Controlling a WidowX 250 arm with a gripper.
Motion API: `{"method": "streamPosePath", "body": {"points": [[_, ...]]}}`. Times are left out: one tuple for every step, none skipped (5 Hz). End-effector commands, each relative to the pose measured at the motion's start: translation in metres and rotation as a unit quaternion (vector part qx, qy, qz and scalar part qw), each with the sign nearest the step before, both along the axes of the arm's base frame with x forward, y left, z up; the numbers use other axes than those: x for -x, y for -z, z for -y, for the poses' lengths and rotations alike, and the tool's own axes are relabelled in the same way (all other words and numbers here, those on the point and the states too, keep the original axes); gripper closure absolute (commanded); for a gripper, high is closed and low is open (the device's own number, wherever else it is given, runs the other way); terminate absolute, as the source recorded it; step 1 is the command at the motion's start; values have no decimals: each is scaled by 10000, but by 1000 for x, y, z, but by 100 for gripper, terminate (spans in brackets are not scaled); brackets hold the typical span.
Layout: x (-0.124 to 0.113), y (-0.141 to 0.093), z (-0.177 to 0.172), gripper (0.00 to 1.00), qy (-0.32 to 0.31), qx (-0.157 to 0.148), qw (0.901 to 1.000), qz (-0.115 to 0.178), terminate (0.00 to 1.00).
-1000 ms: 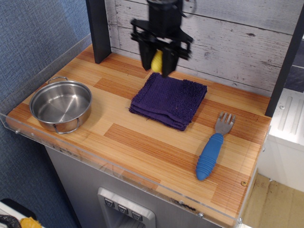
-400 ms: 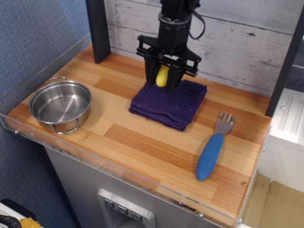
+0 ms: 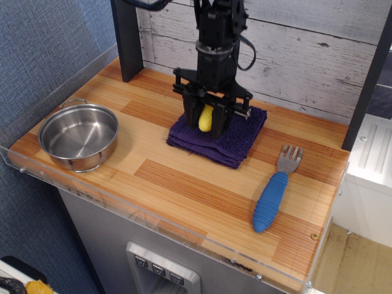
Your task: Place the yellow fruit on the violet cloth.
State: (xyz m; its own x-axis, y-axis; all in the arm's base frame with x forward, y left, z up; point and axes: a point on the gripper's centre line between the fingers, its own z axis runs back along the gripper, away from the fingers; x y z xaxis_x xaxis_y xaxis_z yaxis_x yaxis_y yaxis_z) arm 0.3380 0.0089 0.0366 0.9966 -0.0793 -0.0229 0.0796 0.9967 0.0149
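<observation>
The yellow fruit [image 3: 206, 118], a small yellow toy corn cob, stands upright between the fingers of my gripper [image 3: 207, 124]. The gripper is shut on it and has it low over the violet cloth [image 3: 236, 138], at or just touching the towel's surface; I cannot tell if it rests there. The cloth is a folded dark purple towel at the middle back of the wooden table [image 3: 184, 177]. The gripper hides the cloth's back left part.
A steel pan [image 3: 78, 135] stands at the table's left front. A fork with a blue handle [image 3: 274, 195] lies to the right of the cloth. A dark post [image 3: 126, 38] and a plank wall stand behind. A clear rim runs along the table's front edge.
The gripper has come down and slightly forward with the corn cob, from above the cloth's back edge to low over the cloth's middle.
</observation>
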Motion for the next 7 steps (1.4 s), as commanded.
{"method": "streamPosePath", "body": {"points": [[6, -19, -8, 100, 154, 199, 9945, 1019, 0], [4, -11, -14, 100, 133, 205, 9945, 1022, 0], [5, -6, -16, 100, 50, 266, 9948, 978, 0], [7, -7, -17, 0, -49, 169, 9960, 872, 0], [9, -11, -18, 0, -96, 156, 9960, 869, 0], [9, -33, -18, 0, -77, 173, 9952, 963, 0], [7, -72, -18, 0, -122, 286, 9919, 1231, 0]]}}
